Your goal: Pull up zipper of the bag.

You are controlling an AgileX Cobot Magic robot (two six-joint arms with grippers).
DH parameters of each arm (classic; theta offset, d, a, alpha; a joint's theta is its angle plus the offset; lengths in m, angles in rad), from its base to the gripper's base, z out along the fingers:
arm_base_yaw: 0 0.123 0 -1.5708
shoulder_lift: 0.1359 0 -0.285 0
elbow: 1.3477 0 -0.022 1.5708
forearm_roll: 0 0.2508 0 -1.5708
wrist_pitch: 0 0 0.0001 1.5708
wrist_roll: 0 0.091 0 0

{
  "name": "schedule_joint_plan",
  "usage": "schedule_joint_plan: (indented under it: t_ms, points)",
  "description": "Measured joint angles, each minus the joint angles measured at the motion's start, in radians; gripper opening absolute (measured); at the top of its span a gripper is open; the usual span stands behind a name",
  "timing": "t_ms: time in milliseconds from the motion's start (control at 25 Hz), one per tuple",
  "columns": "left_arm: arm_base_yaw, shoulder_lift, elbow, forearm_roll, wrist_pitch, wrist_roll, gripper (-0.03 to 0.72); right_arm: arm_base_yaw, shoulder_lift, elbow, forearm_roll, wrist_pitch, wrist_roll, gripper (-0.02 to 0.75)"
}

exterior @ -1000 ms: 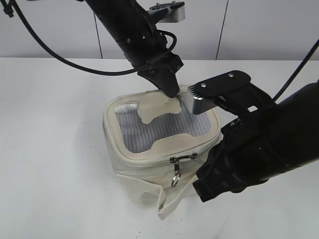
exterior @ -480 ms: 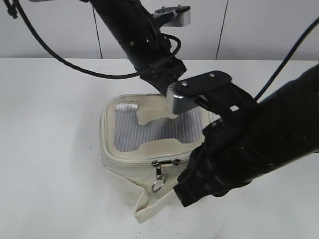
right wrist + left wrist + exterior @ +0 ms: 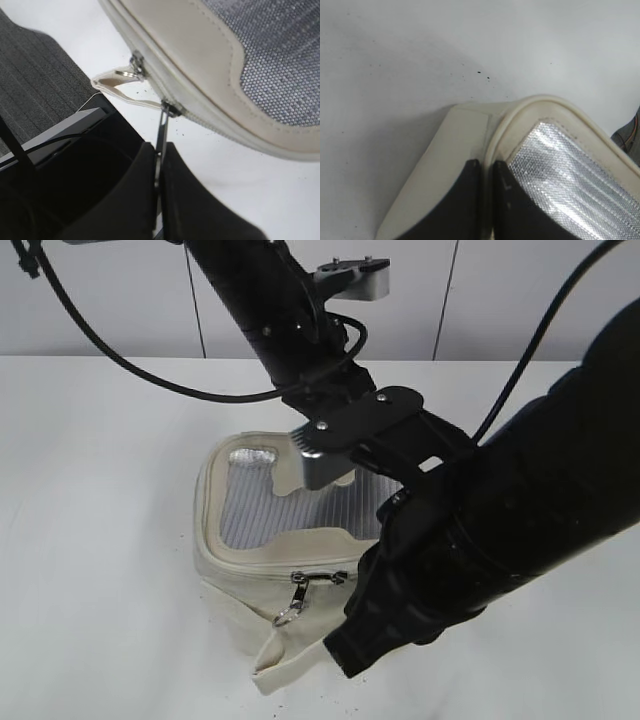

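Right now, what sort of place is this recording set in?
Most likely a lab or test bench, not a home. A bare white tabletop backs onto plain pale wall panels, and loose black cables trail from the arms. The only item on it is the cream bag.

bag point(image 3: 235, 585): matt cream cloth, showing stitched edging | lid panel point(image 3: 262, 510): ribbed silver-grey weave, glinting | zipper point(image 3: 296, 595): shiny metal pull with ring | table point(image 3: 90, 540): looking smooth, matt white | right hand point(image 3: 159, 165): showing matt black fingers
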Motion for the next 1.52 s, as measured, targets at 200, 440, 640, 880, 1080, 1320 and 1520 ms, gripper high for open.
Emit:
schedule_joint_plan:
  t_ms: [200,440,640,880,1080,1320,1520]
  points:
    - [0.000,0.000,0.000,0.003,-0.001,0.000,0.036,0.008,0.004,-0.021,-0.011,0.018,0.003,0.006]
    - [0.000,0.000,0.000,0.004,-0.010,-0.002,0.058,0.016,0.001,-0.032,0.014,0.015,-0.002,0.117]
    - [0.004,-0.025,-0.006,-0.004,-0.044,-0.015,0.284,0.023,-0.005,-0.037,0.043,0.006,0.015,0.469]
    - [0.006,-0.110,-0.006,0.036,-0.020,-0.019,0.395,-0.006,-0.040,-0.046,-0.064,0.052,0.114,0.630]
    - [0.019,-0.196,-0.007,0.138,-0.012,-0.080,0.401,-0.139,-0.090,-0.049,-0.123,0.112,0.146,0.615]
    - [0.062,-0.274,-0.007,0.323,0.023,-0.217,0.402,-0.364,-0.120,-0.073,-0.199,0.221,0.142,0.596]
    - [0.099,-0.337,-0.007,0.463,0.033,-0.354,0.402,-0.502,-0.133,-0.085,-0.237,0.269,0.142,0.594]
